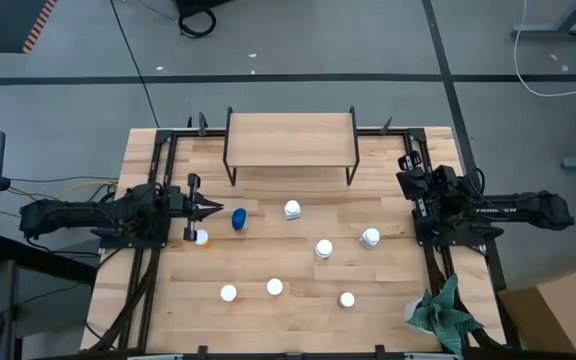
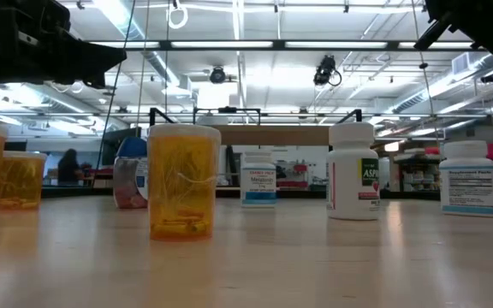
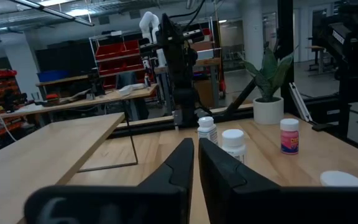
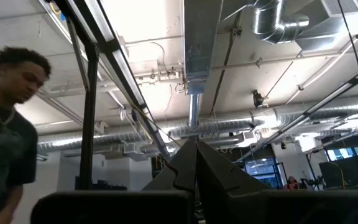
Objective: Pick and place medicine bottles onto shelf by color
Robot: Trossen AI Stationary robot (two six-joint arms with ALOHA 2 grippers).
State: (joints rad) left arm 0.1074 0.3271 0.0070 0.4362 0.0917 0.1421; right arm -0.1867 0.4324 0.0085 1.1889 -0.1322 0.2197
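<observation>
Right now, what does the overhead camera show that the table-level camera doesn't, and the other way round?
Only the overhead view shows the whole layout: the empty shelf at the far edge, both arms at the table's sides, the left gripper shut near a blue-topped bottle, and a green plant in a corner. Only the table-level view shows bottle bodies: the orange bottle, printed labels, and the room behind. Both show bottles standing scattered on the table.

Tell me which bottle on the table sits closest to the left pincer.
The blue-topped bottle, just beside the tip of the left pincer. The orange bottle is slightly farther off; the remaining white-capped bottles stand well toward the table's middle and right.
</observation>
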